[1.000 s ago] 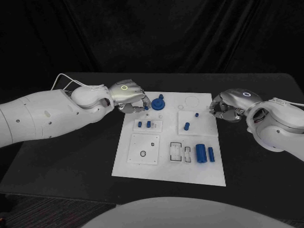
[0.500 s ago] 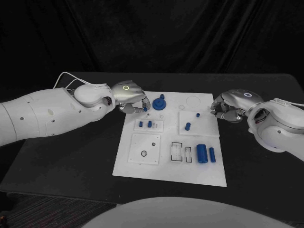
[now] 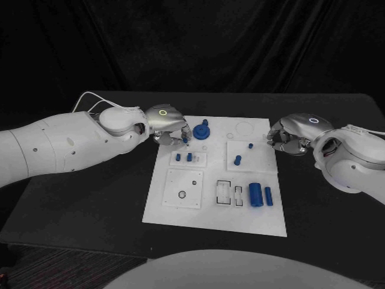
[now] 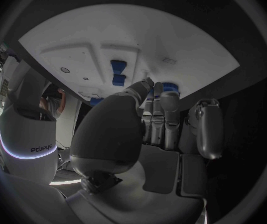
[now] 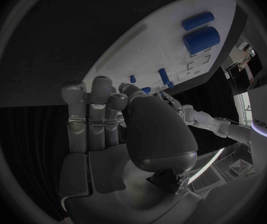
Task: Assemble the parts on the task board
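The white task board point(image 3: 214, 211) lies in the middle of the table. My left hand point(image 3: 166, 123) hovers over its far left corner and pinches a small blue piece point(image 3: 186, 136) at its fingertips; the left wrist view shows a blue gear-like part above the fingers. The gear-like part point(image 3: 201, 129) stands just beside the small piece. Two short blue pegs point(image 3: 183, 158) stand in a small plate below the hand. My right hand point(image 3: 288, 135) rests at the board's right edge with fingers curled in, holding nothing.
A thick blue cylinder point(image 3: 255, 194) and a slim one point(image 3: 268, 195) lie near the board's front right. Single blue pegs point(image 3: 249, 145) stand at mid board point(image 3: 237, 159) and near the right hand. Dark table surrounds the board.
My left arm and hand have crept slightly toward the board, carrying the small blue piece. The right hand has not moved.
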